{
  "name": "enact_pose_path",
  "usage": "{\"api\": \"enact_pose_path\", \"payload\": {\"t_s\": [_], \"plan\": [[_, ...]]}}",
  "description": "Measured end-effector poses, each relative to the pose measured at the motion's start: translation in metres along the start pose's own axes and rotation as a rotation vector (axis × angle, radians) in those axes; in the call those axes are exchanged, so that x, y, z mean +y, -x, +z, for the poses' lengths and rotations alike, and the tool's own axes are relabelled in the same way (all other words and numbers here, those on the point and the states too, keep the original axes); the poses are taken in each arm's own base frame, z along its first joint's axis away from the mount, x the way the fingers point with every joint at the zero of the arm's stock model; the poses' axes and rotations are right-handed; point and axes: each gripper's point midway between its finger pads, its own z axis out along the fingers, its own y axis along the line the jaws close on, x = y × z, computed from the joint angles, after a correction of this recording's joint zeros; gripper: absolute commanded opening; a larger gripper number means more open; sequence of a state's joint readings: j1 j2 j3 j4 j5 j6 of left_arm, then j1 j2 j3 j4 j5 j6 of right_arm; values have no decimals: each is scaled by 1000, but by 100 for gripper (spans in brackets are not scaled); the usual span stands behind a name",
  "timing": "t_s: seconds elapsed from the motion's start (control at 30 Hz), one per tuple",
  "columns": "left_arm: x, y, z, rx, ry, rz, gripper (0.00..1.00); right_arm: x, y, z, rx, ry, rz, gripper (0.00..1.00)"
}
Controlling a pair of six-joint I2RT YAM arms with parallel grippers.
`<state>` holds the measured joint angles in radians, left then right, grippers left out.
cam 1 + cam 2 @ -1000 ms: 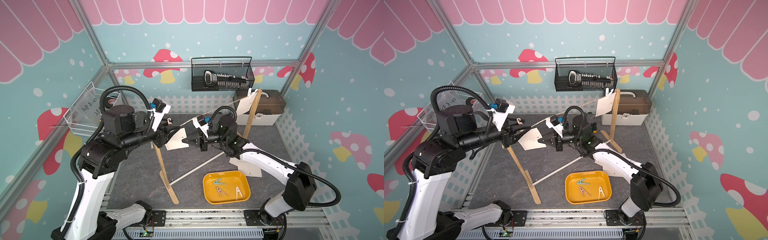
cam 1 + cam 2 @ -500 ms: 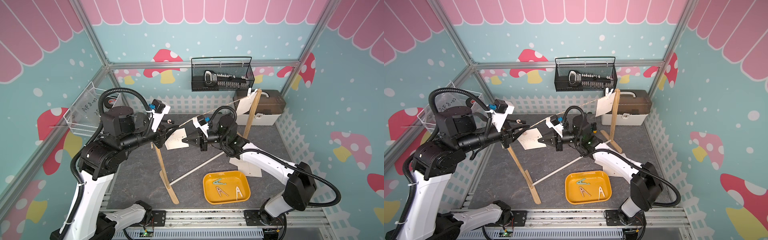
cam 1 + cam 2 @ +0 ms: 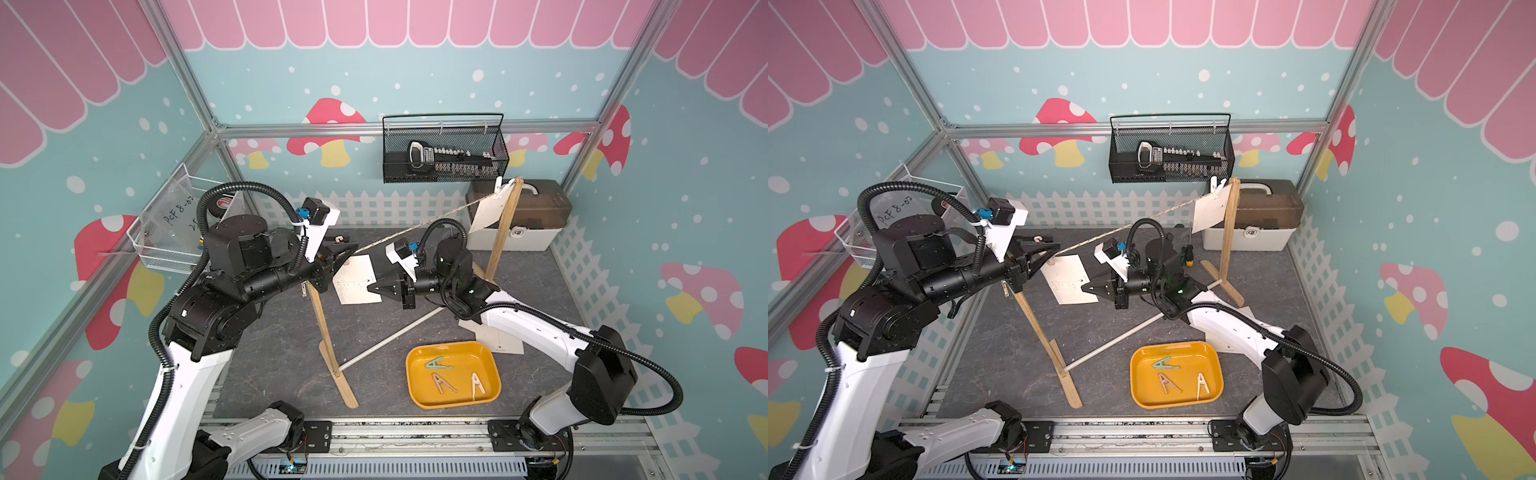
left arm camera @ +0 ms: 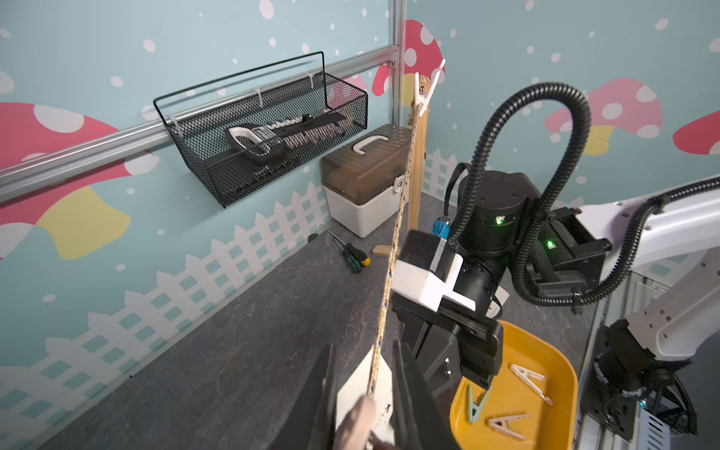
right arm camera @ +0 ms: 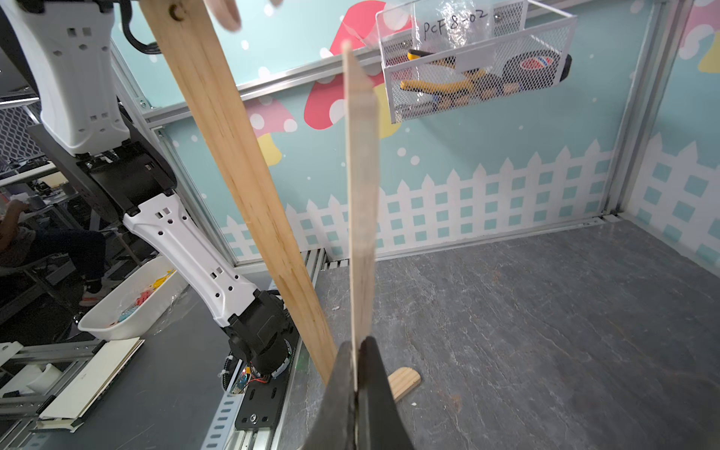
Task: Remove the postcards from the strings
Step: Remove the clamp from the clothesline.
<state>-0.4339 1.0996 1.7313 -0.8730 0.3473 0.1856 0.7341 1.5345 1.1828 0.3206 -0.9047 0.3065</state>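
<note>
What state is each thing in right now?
left gripper, jaws around pink clothespin, grip unclear.
right gripper, shut on near postcard.
near postcard, not pegged to string.
far postcard, hanging by white clothespin.
string, stretched taut.
yellow tray, holding three clothespins.
toolbox, lid closed.
loose postcards, flat beside yellow tray.

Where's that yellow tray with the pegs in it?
In both top views the yellow tray sits on the dark tabletop near the front, between the nearer wooden post and the right arm.
</note>
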Motion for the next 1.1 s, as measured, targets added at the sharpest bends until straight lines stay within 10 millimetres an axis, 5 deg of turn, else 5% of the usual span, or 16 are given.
{"api": "enact_pose_path", "payload": {"t_s": [0.67, 1.1], "plan": [[18, 33, -16, -221, 139, 55, 20, 4, -46, -43, 123, -242, 93, 0], [33, 41, -33, -319, 264, 89, 17, 7, -85, -98, 177, -473, 200, 0]]}}
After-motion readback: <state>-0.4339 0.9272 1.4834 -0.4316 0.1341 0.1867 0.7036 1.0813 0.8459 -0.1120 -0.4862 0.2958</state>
